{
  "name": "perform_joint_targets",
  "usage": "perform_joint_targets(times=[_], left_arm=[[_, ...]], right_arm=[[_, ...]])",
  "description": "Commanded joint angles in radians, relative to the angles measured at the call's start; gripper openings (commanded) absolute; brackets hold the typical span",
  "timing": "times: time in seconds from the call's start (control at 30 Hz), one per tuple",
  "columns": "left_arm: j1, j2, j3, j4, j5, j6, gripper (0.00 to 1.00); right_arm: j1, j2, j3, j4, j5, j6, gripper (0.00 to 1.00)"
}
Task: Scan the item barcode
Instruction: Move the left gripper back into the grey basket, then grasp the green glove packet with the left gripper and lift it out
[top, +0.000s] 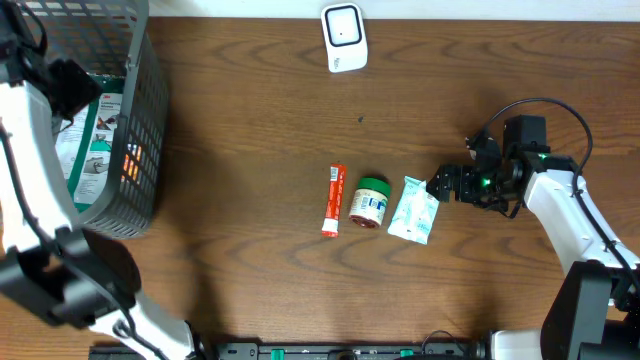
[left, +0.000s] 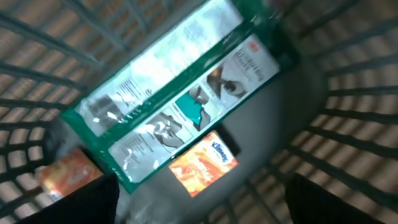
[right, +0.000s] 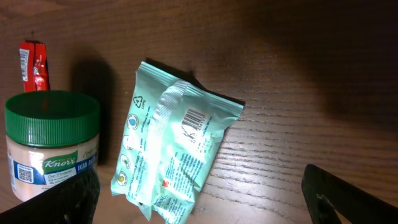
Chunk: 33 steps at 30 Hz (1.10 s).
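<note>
Closest to you, the right gripper (top: 436, 186) has its jaws spread wide and nothing between them. It hangs at the right edge of the pouch (right: 174, 155), and in the overhead view you can't tell whether it touches.

That mint-green pouch lies flat on the desk (top: 250, 130), with its barcode (right: 194, 119) facing up and plain to see in your right wrist view.

Just left of the pouch stands the jar (right: 50, 149), upright with its green lid on. Left of that lies the red tube (right: 34, 65), flat and pointing away from you. The three sit in a row mid-desk, close together.

Now over to your left side. The basket (top: 140, 130) sits at the desk's left edge, running back to the far corner, and your left arm reaches over it. The left gripper (left: 199, 196) looks straight down inside, fingers set wide at either side of the view, carrying nothing.

Below it a green pack (left: 180, 87) lies slantwise on the basket floor. An orange pack (left: 202, 165) lies against its lower edge, and a second orange one (left: 65, 177) is off by the wall.

Farthest out, the white scanner (top: 344, 38) sits at the far edge of the desk, well apart from the row and from both grippers.
</note>
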Motion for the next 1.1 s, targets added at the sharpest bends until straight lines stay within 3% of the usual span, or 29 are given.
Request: perform_joint_targets(times=[0.0,0.33,0.83,0.9,0.93,1.07], left_arm=[[0.021,0.102,0.000,-0.003,0.070,0.069,0.89],[0.020,0.315,0.000,0.015,0.087,0.225,0.93],[0.021,0.504,-0.013,0.089,0.071,0.235,0.93],[0.021,0.509,-0.013,0.093,0.066,0.235,0.87],[0.021,0.509,-0.013,0.097,0.055,0.235,0.79],[0.022,0.496,-0.011,0.119,0.044,0.235,0.32]], right_arm=[[0.009,-0.008,-0.005,0.000,0.002,-0.001,0.99],[0.009,-0.008,-0.005,0.000,0.002,-0.001,0.99],[0.009,-0.008,-0.005,0.000,0.002,-0.001,0.99],[0.009,-0.008,-0.005,0.000,0.002,-0.001,0.99],[0.009,-0.008,-0.005,0.000,0.002,-0.001,0.99],[0.009,-0.008,-0.005,0.000,0.002,-0.001,0.99]])
